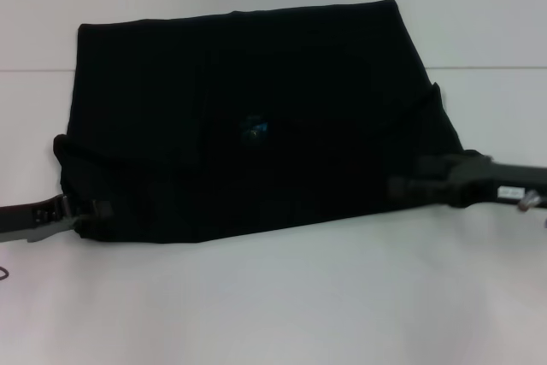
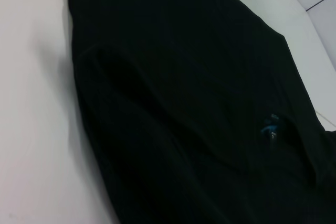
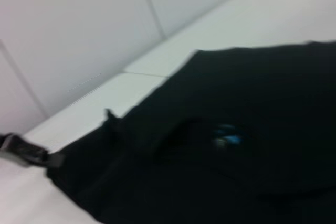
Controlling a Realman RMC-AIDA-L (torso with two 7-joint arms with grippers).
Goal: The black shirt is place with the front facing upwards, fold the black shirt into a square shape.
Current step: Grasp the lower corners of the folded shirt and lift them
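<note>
Black shirt [image 1: 256, 134] lies mid-table, partly folded, blue label [image 1: 255, 128] up. My left gripper [image 1: 85, 211] at 8 o'clock corner, right gripper [image 1: 406, 187] at 4; can't tell grip on either. Risk: uneven lift drags 1 side, skews fold.

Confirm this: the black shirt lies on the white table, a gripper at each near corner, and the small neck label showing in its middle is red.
Wrong on one point: the neck label is blue, not red, as the head view shows. Otherwise yes: the black shirt lies on the white table, with the left gripper and right gripper at its near corners.
</note>
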